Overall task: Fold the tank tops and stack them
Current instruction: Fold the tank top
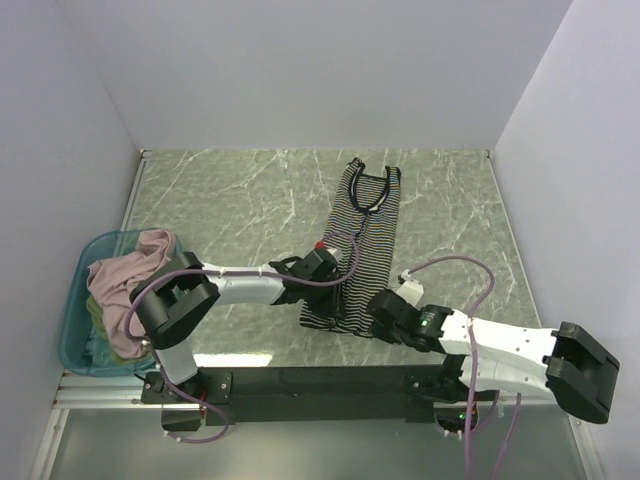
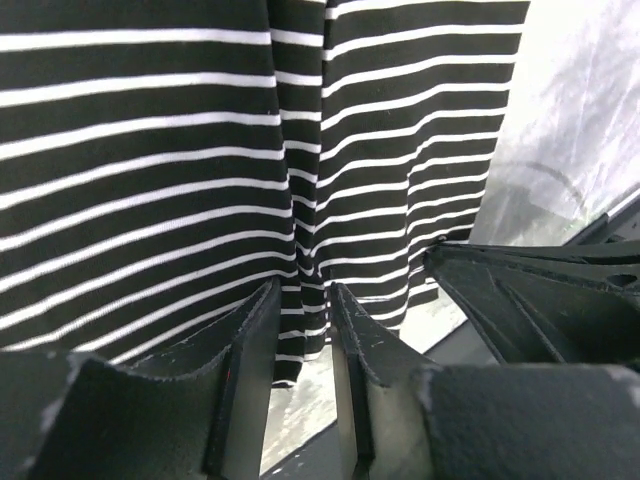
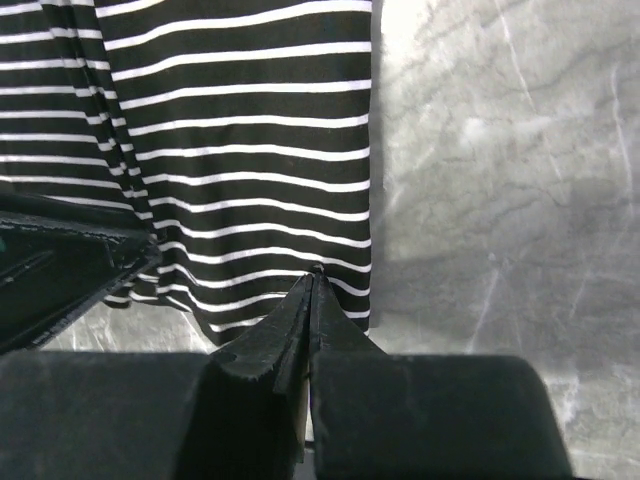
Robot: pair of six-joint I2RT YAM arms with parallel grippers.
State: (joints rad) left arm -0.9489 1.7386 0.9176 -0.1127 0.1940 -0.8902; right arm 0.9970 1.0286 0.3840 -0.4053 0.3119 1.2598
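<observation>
Right gripper [image 3: 312,275]: fingers pressed flat together, no gap showing, nipped onto the hem edge of the striped tank top [image 3: 250,130] at its right corner. Left gripper [image 2: 300,300]: fingers [image 2: 250,340] a narrow slot apart, with a ridge of the same striped cloth running straight down into the slot. It isn't pinched yet there, near the middle of the hem. The overhead view shows both grippers, left [image 1: 318,272] and right [image 1: 385,305], at the near end of the garment. A hold at the middle and right corner of the hem would probably serve to carry that end up toward the neck as one even fold. Striped tank top [image 1: 365,225]: a long narrow strip on the marble-patterned table [image 1: 240,200], seemingly already doubled lengthwise, with the dark-edged scoop neck at the far end and the hem toward the arm bases. Teal tub [image 1: 68,345]: at the table's left edge, well apart from the striped garment, holding a crumpled pink top [image 1: 135,265] with pale green cloth [image 1: 95,312] under it. Both appear unfolded and are presumably waiting their turn. No finished stack is visible on the table, so the task seems at an early stage.
</observation>
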